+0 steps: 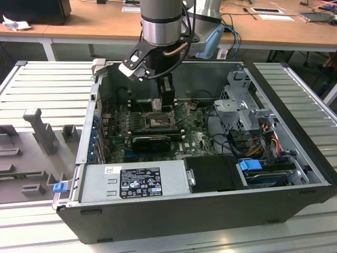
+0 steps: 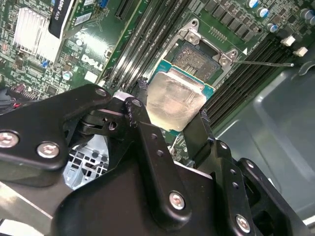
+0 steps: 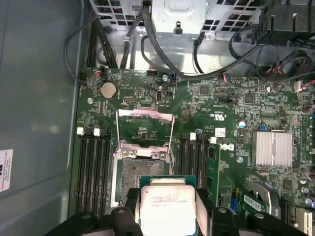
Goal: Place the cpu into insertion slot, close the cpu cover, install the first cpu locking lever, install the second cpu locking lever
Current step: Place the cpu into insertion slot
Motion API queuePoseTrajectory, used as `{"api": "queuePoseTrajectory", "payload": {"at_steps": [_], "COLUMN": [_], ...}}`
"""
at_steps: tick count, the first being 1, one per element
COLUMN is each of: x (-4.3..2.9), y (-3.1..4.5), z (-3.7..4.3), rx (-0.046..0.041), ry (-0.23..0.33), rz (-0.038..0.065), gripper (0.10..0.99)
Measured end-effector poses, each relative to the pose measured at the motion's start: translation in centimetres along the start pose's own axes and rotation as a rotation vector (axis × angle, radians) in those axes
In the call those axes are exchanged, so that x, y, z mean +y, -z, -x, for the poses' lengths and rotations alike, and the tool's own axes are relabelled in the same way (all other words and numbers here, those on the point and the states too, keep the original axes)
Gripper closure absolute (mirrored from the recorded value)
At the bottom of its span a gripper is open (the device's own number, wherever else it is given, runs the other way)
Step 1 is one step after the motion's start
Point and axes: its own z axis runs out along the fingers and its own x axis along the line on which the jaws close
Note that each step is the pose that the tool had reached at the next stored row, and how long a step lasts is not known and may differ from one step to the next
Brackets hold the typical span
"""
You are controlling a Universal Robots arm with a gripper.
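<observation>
An open computer case [image 1: 184,219] lies on its side with a robot arm reaching down into it, over the green motherboard [image 1: 196,140]. The gripper [image 2: 173,102] is clamped on the cpu [image 2: 174,101], its two black fingers [image 2: 199,135] pressing against opposite edges of the chip with only the chip's width between them. The cpu is slightly oblong, and its long axis runs along the two gripped edges. It is held flat, with its silver-grey metal top facing up toward the wrist cameras and its broad face roughly level with the board. In the first wrist view its edges run about parallel to the edges of the insertion slot [image 3: 140,174]. The chip sits right at the fingertips, between them, and sticks out a little past them. In both wrist views it hangs over the near edge of the open slot and covers only part of it, and the slot's grid of contacts is still exposed. How high it sits above the slot cannot be told. The cpu cover [image 3: 145,114] stands raised on the far side of the slot.
</observation>
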Motion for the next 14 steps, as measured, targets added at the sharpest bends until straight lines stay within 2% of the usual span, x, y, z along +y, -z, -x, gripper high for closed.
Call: {"api": "queuePoseTrajectory", "payload": {"at_steps": [14], "x": [-0.07], "y": [-0.78], "z": [0.0], "rx": [0.0001], "ry": [0.0], "rz": [0.0], "gripper": [0.549]}}
